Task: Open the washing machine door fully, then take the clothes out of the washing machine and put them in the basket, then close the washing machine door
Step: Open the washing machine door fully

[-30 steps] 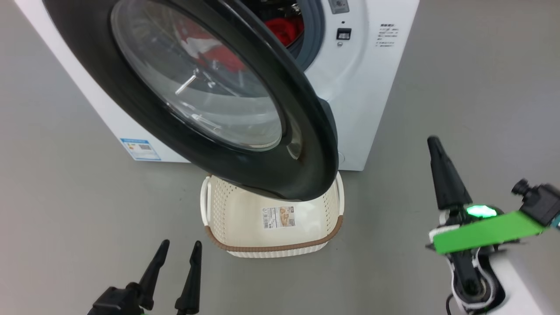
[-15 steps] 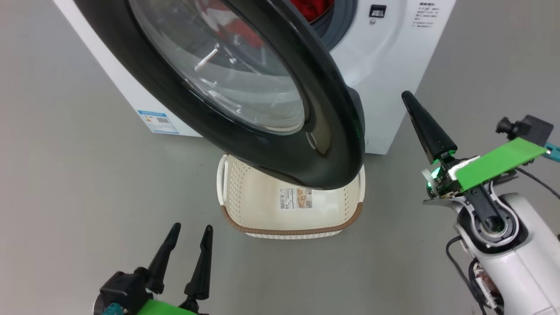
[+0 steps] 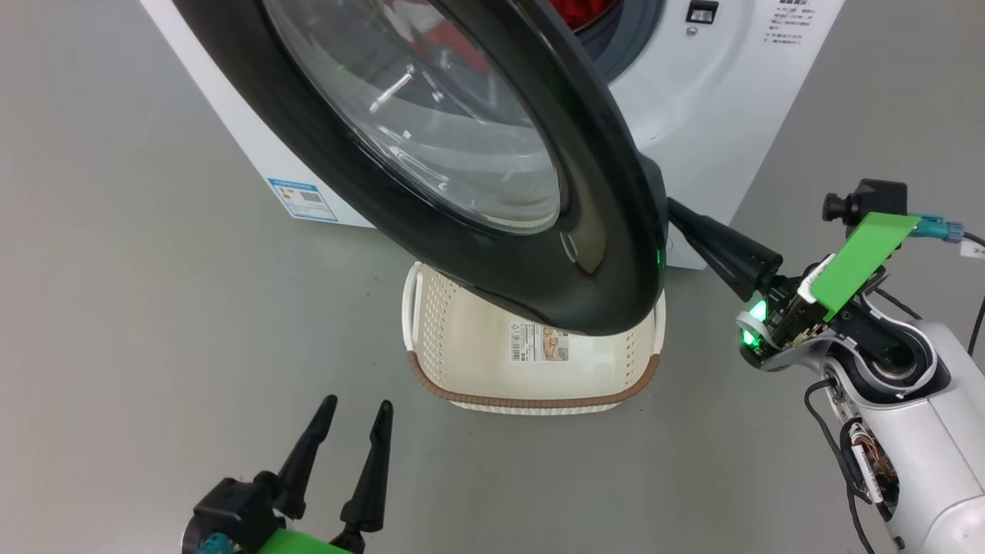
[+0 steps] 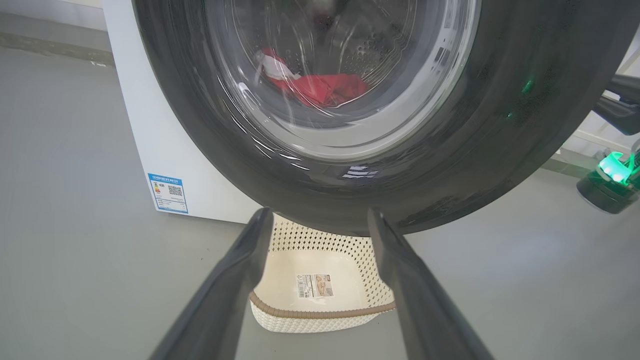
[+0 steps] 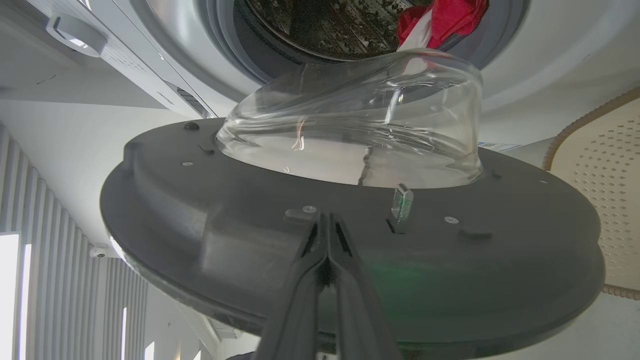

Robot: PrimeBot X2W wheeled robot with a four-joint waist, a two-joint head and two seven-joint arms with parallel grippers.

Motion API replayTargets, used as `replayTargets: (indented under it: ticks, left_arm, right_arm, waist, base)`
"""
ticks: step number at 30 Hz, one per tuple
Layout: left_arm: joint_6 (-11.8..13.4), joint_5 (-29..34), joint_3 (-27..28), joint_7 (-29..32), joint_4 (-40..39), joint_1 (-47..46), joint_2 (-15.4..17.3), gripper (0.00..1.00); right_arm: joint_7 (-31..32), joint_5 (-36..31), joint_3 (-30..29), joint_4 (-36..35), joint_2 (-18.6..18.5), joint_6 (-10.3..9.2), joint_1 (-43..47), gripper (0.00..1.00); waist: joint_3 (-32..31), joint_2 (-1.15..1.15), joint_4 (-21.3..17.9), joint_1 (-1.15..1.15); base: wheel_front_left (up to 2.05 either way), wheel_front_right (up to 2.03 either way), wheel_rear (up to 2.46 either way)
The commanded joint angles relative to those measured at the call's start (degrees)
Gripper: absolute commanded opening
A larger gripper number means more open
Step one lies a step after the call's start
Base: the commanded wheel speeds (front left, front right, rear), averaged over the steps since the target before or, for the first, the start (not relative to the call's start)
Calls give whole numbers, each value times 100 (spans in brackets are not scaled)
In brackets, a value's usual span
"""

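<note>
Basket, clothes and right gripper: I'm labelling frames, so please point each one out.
basket [image 3: 531,401], head view, brown front rim.
clothes [image 5: 450,17], right wrist view, red fold.
right gripper [image 5: 326,220], right wrist view, between shut fingertips.

No legible txt: washer [image 3: 692,115] blue label [image 3: 302,200], basket [image 3: 454,338] sticker [image 3: 539,343] too small.

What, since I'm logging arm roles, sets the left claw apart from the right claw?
The long-fingered dark left claw stands open; the matching right claw is shut. The left claw hangs short of the round black-rimmed glass door; the right claw's tip reaches its inner face. Both hold nothing.
</note>
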Motion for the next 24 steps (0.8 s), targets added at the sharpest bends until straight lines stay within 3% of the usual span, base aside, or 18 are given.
replayTargets:
  ticks: [1,24]
  left_arm:
    - [43,-71,137,-52,-105,-137,62,100]
    - [151,-110,52,-52,-155,152,62,100]
  right_arm:
    - [249,-20,24,-66,112,44,-102,0]
    - [1110,-753,100,-226,722,44,442,0]
  waist:
    - [-64,0,59,0]
    - [-523,0,577,0]
  base:
    - [0,0,0]
    - [0,0,0]
